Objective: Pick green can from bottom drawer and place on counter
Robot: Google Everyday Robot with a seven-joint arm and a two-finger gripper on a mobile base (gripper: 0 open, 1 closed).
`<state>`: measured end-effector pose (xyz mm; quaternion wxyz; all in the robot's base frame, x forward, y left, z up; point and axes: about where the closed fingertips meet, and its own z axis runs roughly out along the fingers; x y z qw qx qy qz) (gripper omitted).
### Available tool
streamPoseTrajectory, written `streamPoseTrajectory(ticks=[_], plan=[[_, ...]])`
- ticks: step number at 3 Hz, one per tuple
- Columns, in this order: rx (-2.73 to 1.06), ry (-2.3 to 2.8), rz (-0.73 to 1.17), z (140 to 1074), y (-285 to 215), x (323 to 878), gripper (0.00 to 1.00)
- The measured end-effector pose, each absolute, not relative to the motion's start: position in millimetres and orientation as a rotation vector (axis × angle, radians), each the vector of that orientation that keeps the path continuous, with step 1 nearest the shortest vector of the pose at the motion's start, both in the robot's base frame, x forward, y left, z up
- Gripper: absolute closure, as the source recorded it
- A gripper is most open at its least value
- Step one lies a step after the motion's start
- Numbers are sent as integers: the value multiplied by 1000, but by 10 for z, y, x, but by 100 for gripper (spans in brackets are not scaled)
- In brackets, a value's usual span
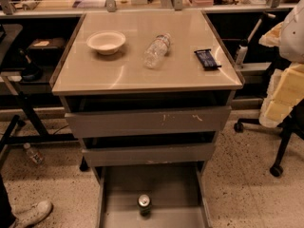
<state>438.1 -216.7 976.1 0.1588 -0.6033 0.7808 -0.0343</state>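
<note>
The green can stands upright on the floor of the bottom drawer, near its front edge and about the middle. The drawer is pulled out towards me. The counter is the glossy beige top of the cabinet above it. My right gripper shows at the right edge of the camera view.
On the counter lie a white bowl, a clear water bottle on its side and a dark snack bar. The two upper drawers are slightly open. A black chair stands at the right. A shoe is at the bottom left.
</note>
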Motion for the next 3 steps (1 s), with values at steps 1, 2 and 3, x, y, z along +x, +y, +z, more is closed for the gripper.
streamPoseTrajectory(ticks=[1, 2, 3], plan=[[-1725, 2232, -98, 9759, -2167, 4381, 0], [-1716, 2252, -65, 9549, -2145, 4356, 0], [-1681, 2279, 45, 8972, -2055, 4295, 0]])
